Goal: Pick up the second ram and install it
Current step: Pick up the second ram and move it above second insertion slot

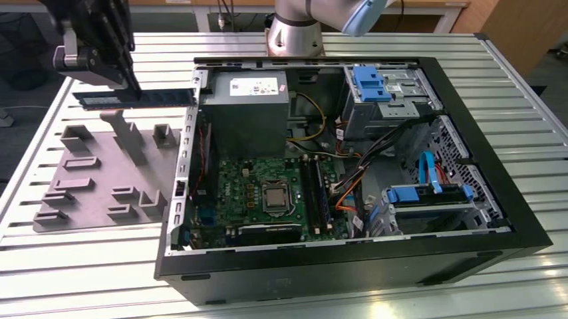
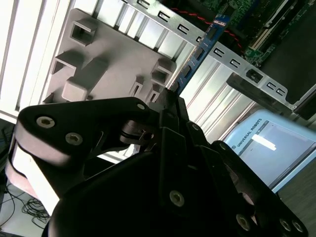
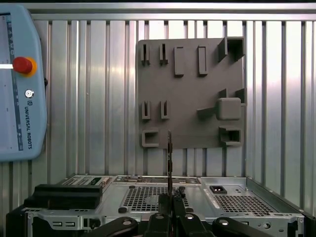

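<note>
The second ram (image 1: 151, 97) hangs in the air outside the computer case (image 1: 497, 199), on the exterior view's left of it. It lies level and lengthwise over the far end of the grey fixture plate (image 1: 89, 176), and one end nearly reaches the case's open wall beside the power supply (image 1: 244, 106). It touches neither the plate nor the case. In the second wrist view the stick (image 2: 205, 42) juts out past the fingers toward the case's metal frame (image 2: 247, 69). In the first wrist view we see it edge-on as a thin dark line (image 3: 169, 158).

The gripper (image 1: 132, 86) has its fingers (image 2: 168, 106) closed tight on the stick, one on each flat face, with nothing else between them. In the exterior view the hold looks to be around the middle of its length. The first wrist view shows the fingertips (image 3: 169, 210) pinched together at the near end of that line.

We judge the stick light and stiff, so it should not sag or swing in this grip. It is also thin and brittle, with chips on its faces and a contact edge that should stay untouched. We judge the flat faces, taken squarely and well back from the contact edge, the sound place to hold it. A skewed pinch would let it twist.

The motherboard (image 1: 266, 193) lies inside the case with its long black slots (image 1: 312, 193) well apart from the stick. Blue drive brackets (image 1: 368, 83) sit at the far side. The teach pendant (image 3: 19, 84) lies on the slatted table (image 1: 106, 266).
</note>
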Robot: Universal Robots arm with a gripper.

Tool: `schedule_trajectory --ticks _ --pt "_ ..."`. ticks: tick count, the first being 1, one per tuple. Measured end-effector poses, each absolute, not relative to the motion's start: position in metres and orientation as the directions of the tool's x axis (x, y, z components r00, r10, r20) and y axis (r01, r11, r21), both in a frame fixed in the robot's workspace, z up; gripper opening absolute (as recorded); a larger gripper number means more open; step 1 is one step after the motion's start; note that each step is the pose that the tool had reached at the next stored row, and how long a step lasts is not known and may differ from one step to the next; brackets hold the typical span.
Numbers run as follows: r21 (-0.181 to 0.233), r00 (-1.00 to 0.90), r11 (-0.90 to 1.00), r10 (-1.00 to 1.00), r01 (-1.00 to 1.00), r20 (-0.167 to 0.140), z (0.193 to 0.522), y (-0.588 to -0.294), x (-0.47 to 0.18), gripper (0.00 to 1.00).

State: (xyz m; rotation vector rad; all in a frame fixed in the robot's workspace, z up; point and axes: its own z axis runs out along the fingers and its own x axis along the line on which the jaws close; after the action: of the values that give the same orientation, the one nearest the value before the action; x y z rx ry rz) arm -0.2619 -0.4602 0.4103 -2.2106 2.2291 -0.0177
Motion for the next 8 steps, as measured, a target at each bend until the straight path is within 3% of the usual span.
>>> schedule_trajectory --ticks 8 --pt "-0.010 -0.008 0.008 -1.000 -1.000 0.006 0.4103 -0.4602 -0.2586 0.14"
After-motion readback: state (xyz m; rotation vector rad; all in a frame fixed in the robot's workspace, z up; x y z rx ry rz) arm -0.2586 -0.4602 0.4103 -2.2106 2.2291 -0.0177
